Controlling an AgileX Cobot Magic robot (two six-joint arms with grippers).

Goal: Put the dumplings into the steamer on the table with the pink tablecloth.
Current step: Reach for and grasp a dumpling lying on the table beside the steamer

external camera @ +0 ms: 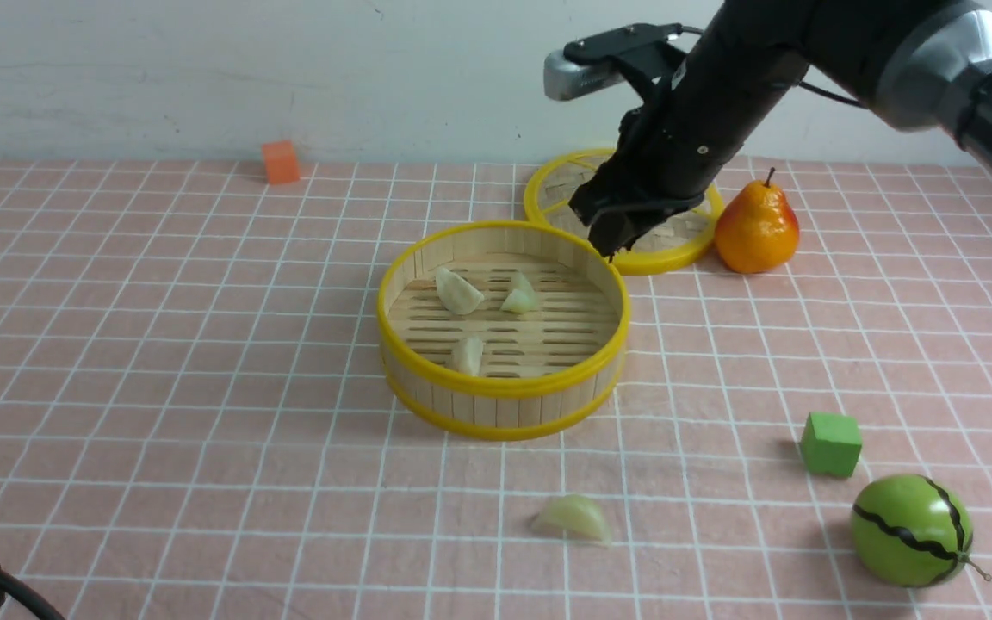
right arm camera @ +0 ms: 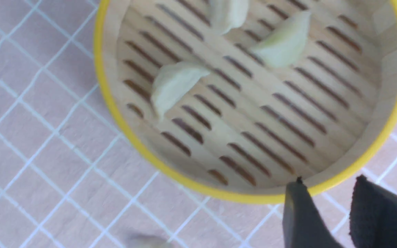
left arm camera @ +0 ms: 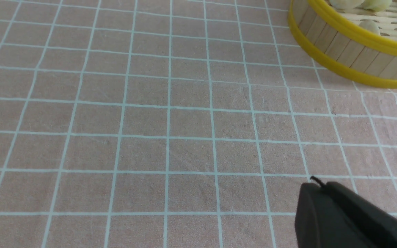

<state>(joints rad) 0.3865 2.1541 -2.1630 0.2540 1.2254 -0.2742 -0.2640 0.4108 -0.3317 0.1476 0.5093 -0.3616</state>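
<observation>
In the front view, three dumplings (external camera: pixel 459 291) sit inside the steamer (external camera: pixel 505 409), just above the middle of the frame. The fourth dumpling (external camera: pixel 576 517) lies outside it, at lower centre, on the surface (external camera: pixel 203 482). The right tool (external camera: pixel 612 251) hangs at upper centre right, over the far rim side; in the picture the loose dumpling lies well below it and slightly to its left. That dumpling's long axis runs roughly across the frame, its right end dipping a little. The right arm (external camera: pixel 720 103) looks the likelier one for the pick, and it would need to come back toward the camera, then turn the tool so its fingers straddle the narrow width.

In the left wrist view, the left tool (left arm camera: pixel 317 182) is at lower right, closed, with nothing seen in it; the steamer cuts into the upper right corner.

In the right wrist view, the right tool's fingers stand moderately apart at lower right, empty. A blurred pale piece at the bottom edge, left of centre, is probably the loose dumpling.
</observation>
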